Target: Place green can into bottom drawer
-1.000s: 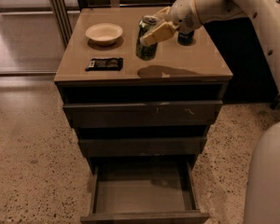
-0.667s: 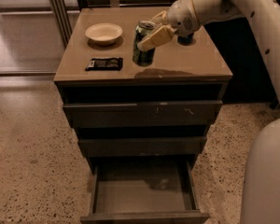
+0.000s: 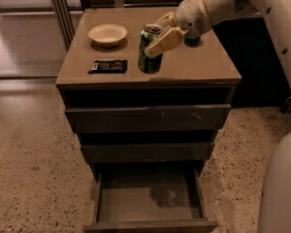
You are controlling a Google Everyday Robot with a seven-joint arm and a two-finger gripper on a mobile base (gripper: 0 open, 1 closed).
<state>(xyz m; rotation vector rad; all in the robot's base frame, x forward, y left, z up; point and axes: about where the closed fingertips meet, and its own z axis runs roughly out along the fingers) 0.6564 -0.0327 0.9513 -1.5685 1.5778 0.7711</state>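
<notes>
Gripping the green can near its upper half, the pincer is clamping it from the right. One pale finger is crossing the can's near side and the other is reaching behind its silver top. The can is standing upright over the front part of the table, to the right of the black packet and in front of the cream bowl. Whether its base is touching the surface or hanging just above it cannot be told.

The bottom drawer is standing pulled out far below, its floor showing bare apart from a dark patch, while the two shallower drawers above are sitting closed.

Judging from this, the step in hand is carrying the can off the table and down. Doing it well is calling for three things:
- bringing the can forward past the table's front edge before lowering, so it is not striking the closed drawer fronts;
- holding it upright during the descent;
- aiming for the middle of the drawer floor, away from the side walls and front lip.

Releasing should be waiting until the base is resting low inside, since a slim can dropped from height is likely to topple.
</notes>
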